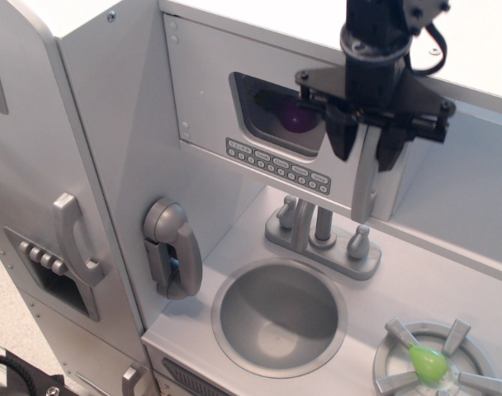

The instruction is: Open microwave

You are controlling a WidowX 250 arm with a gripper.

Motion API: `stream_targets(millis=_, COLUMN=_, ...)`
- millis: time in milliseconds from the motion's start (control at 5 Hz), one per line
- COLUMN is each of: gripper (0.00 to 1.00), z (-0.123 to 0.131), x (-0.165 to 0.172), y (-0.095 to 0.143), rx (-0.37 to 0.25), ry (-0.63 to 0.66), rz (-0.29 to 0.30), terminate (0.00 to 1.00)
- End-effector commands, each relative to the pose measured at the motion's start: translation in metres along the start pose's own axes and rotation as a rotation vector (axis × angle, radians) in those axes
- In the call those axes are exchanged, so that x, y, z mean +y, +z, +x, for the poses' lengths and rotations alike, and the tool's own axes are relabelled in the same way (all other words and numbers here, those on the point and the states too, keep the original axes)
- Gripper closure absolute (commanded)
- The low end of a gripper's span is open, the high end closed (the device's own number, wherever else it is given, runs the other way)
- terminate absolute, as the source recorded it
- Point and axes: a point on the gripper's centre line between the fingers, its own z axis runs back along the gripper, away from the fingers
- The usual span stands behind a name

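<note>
The microwave [210, 91] is a grey compartment at the top of the toy kitchen. Its flat door looks closed. The door has a dark rounded window [267, 111] with something purple [296, 118] behind it, a row of keypad buttons [276, 165] and a long vertical silver handle [364, 186] at its right edge. My black gripper [367, 147] comes down from above. Its fingers [342, 140] sit close on either side of the upper part of the handle and appear shut on it.
The tall grey fridge door [36, 124] with its handle [73, 239] and dispenser buttons stands at the left. A toy phone [172, 247] hangs on the side wall. Below the microwave are the faucet [321, 235], the round sink [280, 313] and a burner [461, 375] with a green piece [428, 361].
</note>
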Motion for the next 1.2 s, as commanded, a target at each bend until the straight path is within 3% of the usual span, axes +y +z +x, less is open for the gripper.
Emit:
stream_targets(millis=0, gripper=1.00, z=-0.008, x=0.007, y=0.021, rx=-0.038, ry=0.010, rz=-0.038, terminate=0.00)
stream_targets(millis=400, gripper=1.00, z=-0.032, x=0.020, y=0.034, rx=-0.013, ry=-0.008, rz=-0.027, terminate=0.00)
stream_targets(millis=600, gripper=0.00, z=-0.052, x=0.025, y=0.042, rx=0.186, ry=-0.038, rz=-0.007, terminate=0.00)
stream_targets(millis=800, gripper=0.00, z=-0.068, x=-0.004, y=0.048, rx=0.260, ry=-0.106, rz=-0.031, terminate=0.00)
stream_targets(millis=1000, gripper=0.00, z=-0.057, x=-0.047, y=0.052, rx=0.261, ry=-0.081, rz=-0.065, terminate=0.00)
